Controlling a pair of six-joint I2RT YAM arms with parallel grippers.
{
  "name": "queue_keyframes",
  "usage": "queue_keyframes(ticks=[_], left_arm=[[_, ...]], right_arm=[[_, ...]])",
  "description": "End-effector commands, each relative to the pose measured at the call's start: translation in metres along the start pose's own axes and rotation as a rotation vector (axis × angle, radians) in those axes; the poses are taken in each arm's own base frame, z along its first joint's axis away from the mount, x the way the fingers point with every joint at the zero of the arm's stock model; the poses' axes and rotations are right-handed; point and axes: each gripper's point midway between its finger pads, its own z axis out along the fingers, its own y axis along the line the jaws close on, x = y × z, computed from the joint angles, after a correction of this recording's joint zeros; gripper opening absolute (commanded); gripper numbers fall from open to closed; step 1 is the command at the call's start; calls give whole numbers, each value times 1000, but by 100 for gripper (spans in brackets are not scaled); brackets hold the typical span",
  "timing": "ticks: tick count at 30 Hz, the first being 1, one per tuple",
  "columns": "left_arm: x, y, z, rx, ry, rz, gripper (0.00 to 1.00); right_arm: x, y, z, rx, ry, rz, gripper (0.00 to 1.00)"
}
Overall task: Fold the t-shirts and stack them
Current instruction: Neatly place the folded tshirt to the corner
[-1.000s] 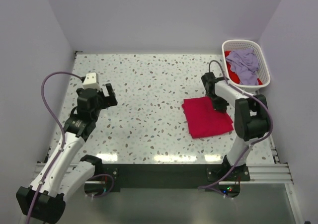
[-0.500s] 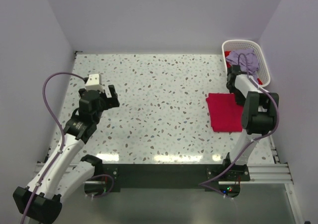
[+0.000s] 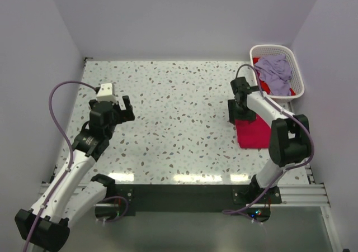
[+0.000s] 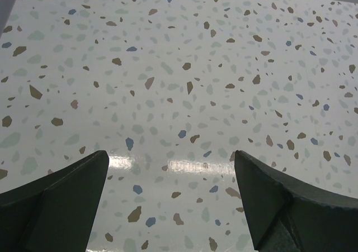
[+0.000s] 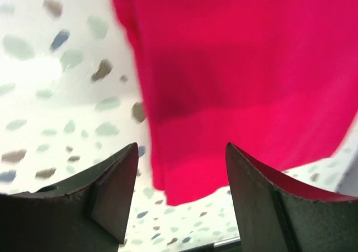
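Two pincers gape wide and hold nothing: the left pincer [image 4: 170, 157] hovers over the table [image 3: 168, 107], well apart from any cloth. The right pincer [image 5: 182, 151] hangs over the left edge of the folded red shirt [image 3: 254, 132], which lies flat at the table's right side. A lavender shirt [image 3: 273, 67] lies crumpled on a second red shirt [image 3: 277, 88] in the basket [image 3: 271, 47] at the far right corner.

The speckled table [image 3: 179, 107] lies open across its left and middle. Near the right edge, the folded red t-shirt [image 3: 254, 133] and, behind it, the white basket [image 3: 297, 84] block passage.
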Motion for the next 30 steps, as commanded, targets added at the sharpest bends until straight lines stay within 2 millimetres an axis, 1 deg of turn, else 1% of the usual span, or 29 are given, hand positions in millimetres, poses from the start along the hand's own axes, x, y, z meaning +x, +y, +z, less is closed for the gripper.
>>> queue_keyframes(ticks=[1, 3, 6, 7, 9, 10, 14, 15, 18, 19, 21, 22, 24, 25, 30], left_arm=[[3, 0, 1, 0, 2, 14, 100], [3, 0, 1, 2, 4, 14, 100], [3, -1, 1, 7, 4, 14, 100], [4, -1, 1, 7, 5, 14, 100], [3, -1, 1, 7, 4, 14, 100], [3, -1, 1, 7, 4, 14, 100], [3, -1, 1, 6, 2, 13, 100], [3, -1, 0, 9, 3, 13, 100], [3, -2, 0, 11, 2, 13, 100], [4, -1, 1, 9, 4, 14, 100], [4, -1, 0, 8, 7, 15, 100], [3, -1, 0, 7, 4, 14, 100], [3, 0, 0, 1, 4, 14, 100], [4, 0, 0, 1, 5, 13, 100], [4, -1, 1, 7, 8, 14, 100]], right_arm=[[12, 32, 1, -200, 17, 52, 67], [19, 34, 7, -193, 41, 32, 65], [21, 33, 14, -177, 41, 14, 60], [19, 31, 16, -169, 36, 9, 57], [23, 28, 23, -137, 55, -4, 53], [23, 28, 25, -130, 58, -10, 49], [28, 21, 37, -70, 83, -22, 42], [28, 15, 40, -30, 80, -23, 40], [34, 14, 50, -3, 99, -35, 34], [36, 13, 52, 3, 106, -40, 28], [42, 8, 58, 33, 119, -51, 19], [41, 2, 58, 68, 112, -64, 10], [40, -6, 59, 110, 104, -81, 1], [38, -15, 59, 154, 95, -94, 0], [22, -35, 62, 239, 51, -124, 0]])
